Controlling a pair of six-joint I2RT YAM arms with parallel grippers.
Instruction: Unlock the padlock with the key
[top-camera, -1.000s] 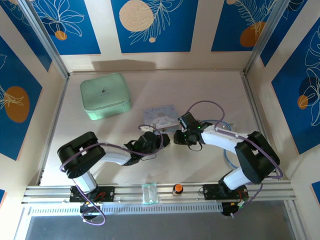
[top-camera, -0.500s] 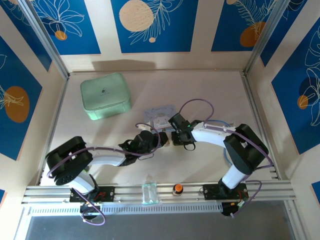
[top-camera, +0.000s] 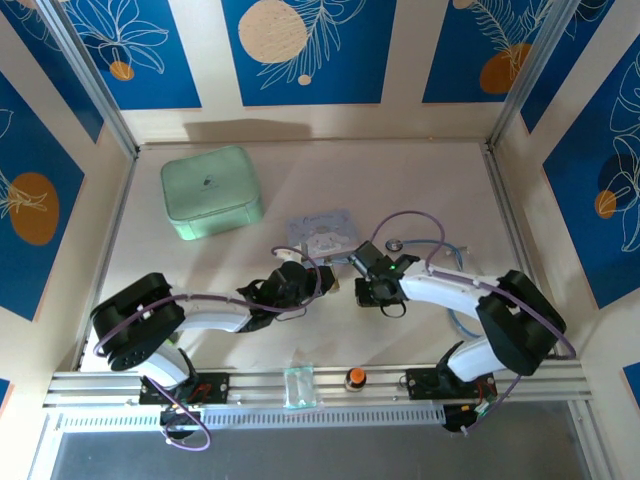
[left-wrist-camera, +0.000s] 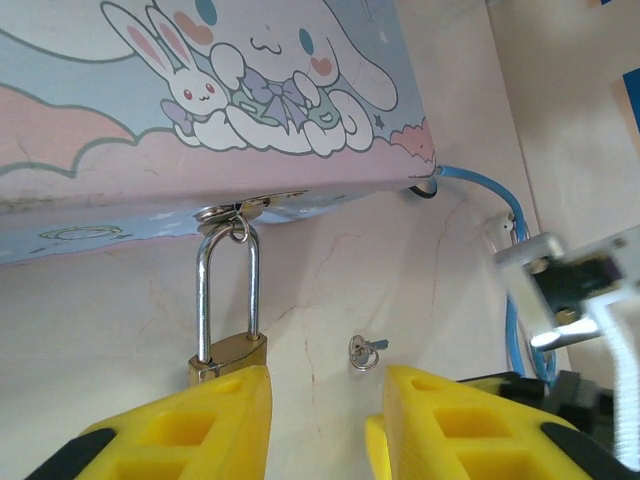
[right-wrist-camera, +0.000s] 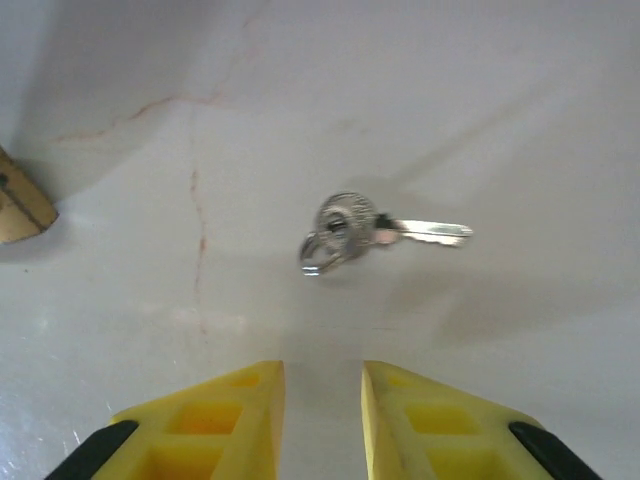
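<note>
Two tools of mine are at work near the middle of the bench (right-wrist-camera: 520, 90), on the near side of the pale blue cartoon box (left-wrist-camera: 300, 150).

Half a second ago the top view had my right tool (right-wrist-camera: 322, 378) pushed further left, almost against the left tool (left-wrist-camera: 326, 392). It has since drawn back to the right and a little toward the near edge. The left arm has kept its place over that half second.

The retreat brought nothing with it. My right fingers stand narrowly apart with bare bench between them. The key (right-wrist-camera: 385, 232) lies flat just ahead of their tips, with its small ring at the head and its blade pointing to the right of that view. The left wrist view agrees: the key (left-wrist-camera: 362, 352) rests alone on the bench, just right of the lock and touching nothing.

The padlock (left-wrist-camera: 228, 352) hangs by its shackle from the box's hasp. Its brass body sits at the tip of my left tool's left finger. That tool's fingers are apart and are not closed on the lock, and the shackle looks seated.

I judge the task is hardly begun. The key is now centred for a pick, but it is thin and flat on the surface, so my fingertips may skid over it. The lock is also not yet steadied.
</note>
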